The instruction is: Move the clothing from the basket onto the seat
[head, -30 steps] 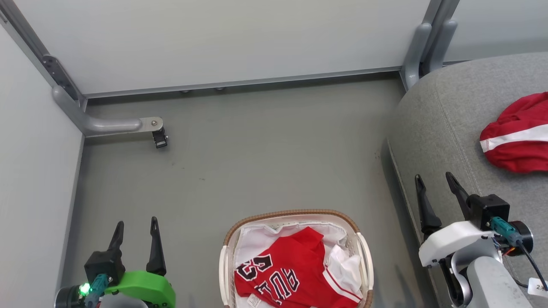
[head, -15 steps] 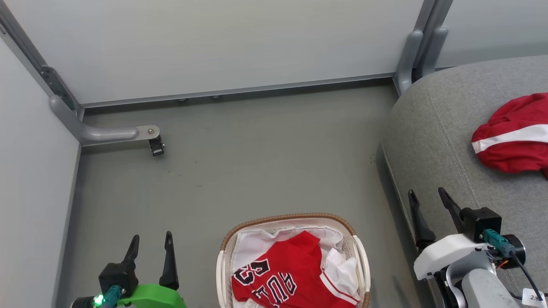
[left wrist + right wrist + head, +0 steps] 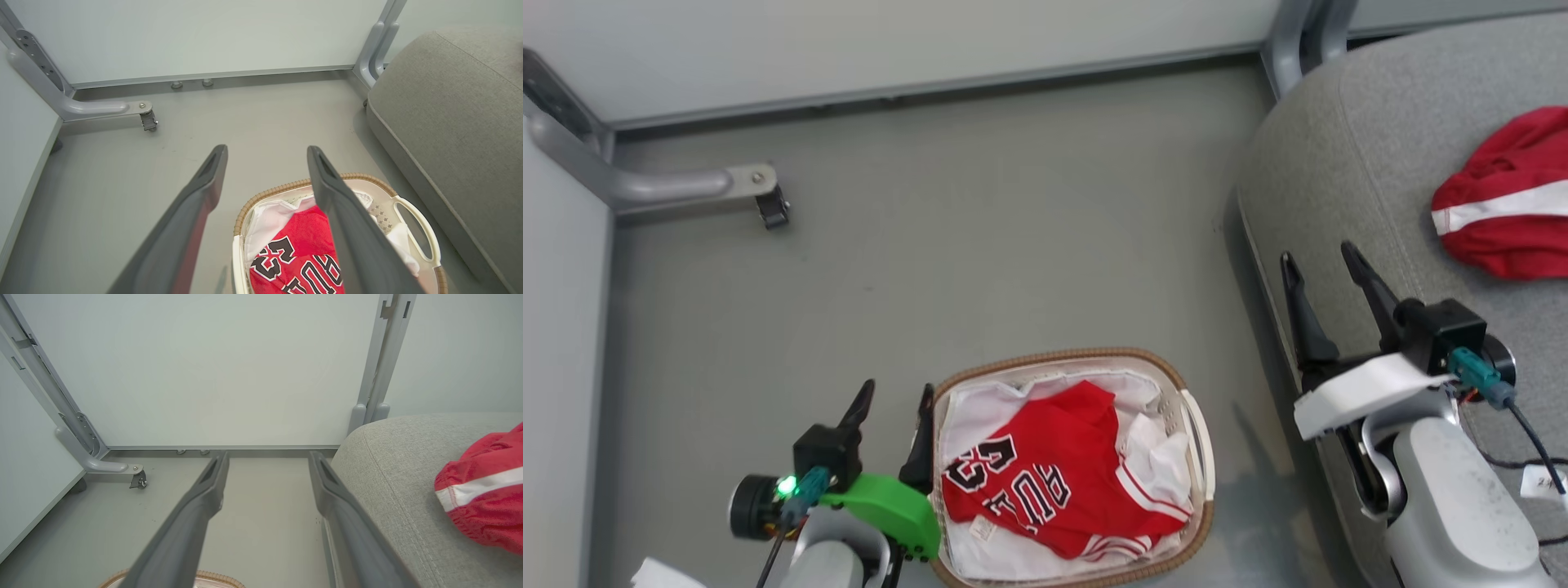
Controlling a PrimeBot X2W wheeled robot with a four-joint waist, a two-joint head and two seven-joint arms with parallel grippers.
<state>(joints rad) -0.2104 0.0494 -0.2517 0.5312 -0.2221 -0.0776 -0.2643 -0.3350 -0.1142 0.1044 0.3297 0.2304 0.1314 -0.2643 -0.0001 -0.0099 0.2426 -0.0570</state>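
2 empty end effectors [image 3: 898, 385] [image 3: 1316, 251] splayed; crumpled red clothing [image 3: 1086, 429] in oval perforated basket [image 3: 1054, 357]

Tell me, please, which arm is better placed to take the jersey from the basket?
Probably left: left gripper open beside the basket, near the jersey; right gripper farther off, by the seat.

Clothing [image 3: 1045, 482] in the basket [image 3: 1062, 354] on the floor [image 3: 972, 245], seat [image 3: 1339, 163] to its right, another garment [image 3: 1511, 245] on the seat
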